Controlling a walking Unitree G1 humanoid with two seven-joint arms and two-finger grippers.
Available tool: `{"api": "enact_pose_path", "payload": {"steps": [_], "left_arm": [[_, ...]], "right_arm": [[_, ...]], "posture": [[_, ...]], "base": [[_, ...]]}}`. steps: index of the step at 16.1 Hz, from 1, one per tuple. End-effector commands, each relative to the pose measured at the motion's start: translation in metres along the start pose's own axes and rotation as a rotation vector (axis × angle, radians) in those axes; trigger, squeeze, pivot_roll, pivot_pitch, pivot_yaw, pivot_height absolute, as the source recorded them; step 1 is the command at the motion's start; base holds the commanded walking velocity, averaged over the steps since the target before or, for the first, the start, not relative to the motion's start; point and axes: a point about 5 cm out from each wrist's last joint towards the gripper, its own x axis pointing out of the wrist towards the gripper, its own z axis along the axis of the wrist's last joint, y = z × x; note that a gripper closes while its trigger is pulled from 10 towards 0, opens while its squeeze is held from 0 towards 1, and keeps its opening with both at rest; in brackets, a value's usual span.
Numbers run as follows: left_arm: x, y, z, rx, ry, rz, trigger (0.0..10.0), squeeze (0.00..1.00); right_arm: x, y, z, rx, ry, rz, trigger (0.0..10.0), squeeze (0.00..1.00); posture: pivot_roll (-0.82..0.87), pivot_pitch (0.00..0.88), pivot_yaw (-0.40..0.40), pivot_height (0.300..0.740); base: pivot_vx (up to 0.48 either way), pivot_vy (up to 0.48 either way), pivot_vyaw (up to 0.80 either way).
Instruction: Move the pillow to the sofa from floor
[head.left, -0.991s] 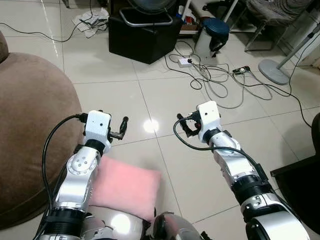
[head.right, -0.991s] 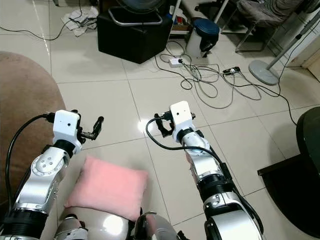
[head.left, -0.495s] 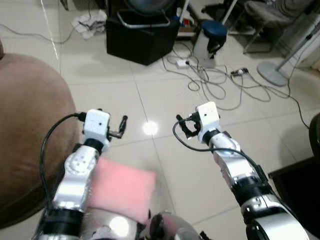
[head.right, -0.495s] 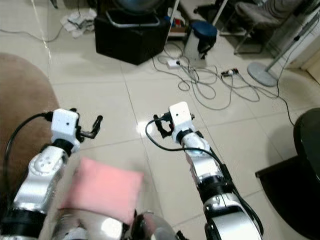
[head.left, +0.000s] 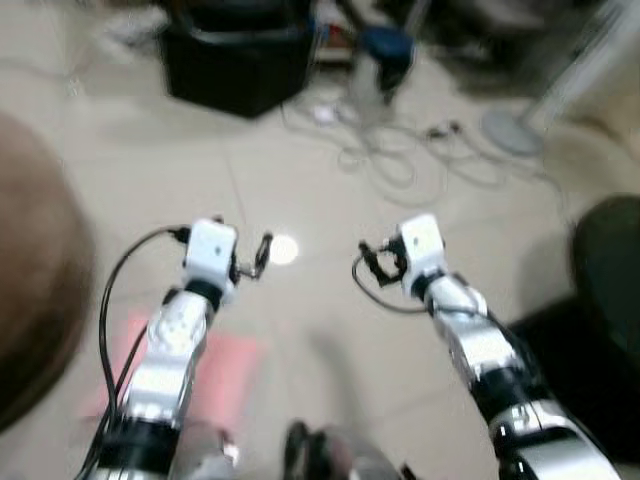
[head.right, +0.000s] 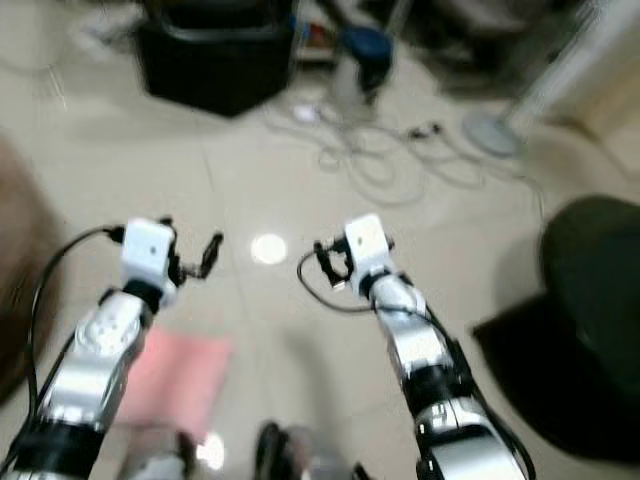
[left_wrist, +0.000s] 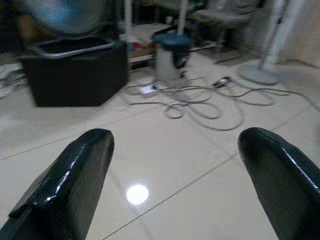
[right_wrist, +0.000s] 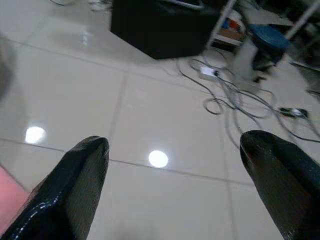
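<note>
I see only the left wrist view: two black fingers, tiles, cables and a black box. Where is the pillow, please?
Observer: The pink pillow lies on the floor close to the robot's feet, partly under the left arm and behind the left gripper.
Operator: Does any gripper touch it?
Observer: No. The right gripper is held out over bare tile to the right of the pillow, its fingers apart, as the right wrist view shows.
Operator: And the sofa?
Observer: A brown rounded shape, apparently the sofa, sits at the robot's left, beside the pillow. The head views are blurred, so I cannot tell more.
</note>
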Motion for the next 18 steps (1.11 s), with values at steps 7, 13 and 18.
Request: {"api": "enact_pose_path", "payload": {"steps": [7, 13, 18], "left_arm": [[-0.0013, -0.0014, -0.0038, 0.026, 0.019, -0.004, 10.0, 0.00], [0.0000, 0.0015, -0.0053, 0.021, 0.033, 0.029, 10.0, 0.00], [0.0001, 0.0014, -0.0042, 0.031, 0.026, 0.029, 10.0, 0.00]], "right_arm": [[-0.0022, 0.0025, -0.0025, -0.005, 0.013, 0.018, 10.0, 0.00], [-0.0037, 0.0042, -0.0045, -0.010, 0.022, 0.021, 10.0, 0.00], [-0.0032, 0.0057, -0.0044, -0.014, 0.025, 0.024, 10.0, 0.00]], "posture": [[0.09, 0.204, -0.238, 0.740], [0.08, 0.208, -0.237, 0.740], [0.09, 0.205, -0.235, 0.740]], "base": [[0.130, -0.419, 0.00], [0.056, -0.056, 0.00], [0.189, 0.000, 0.00]]}}
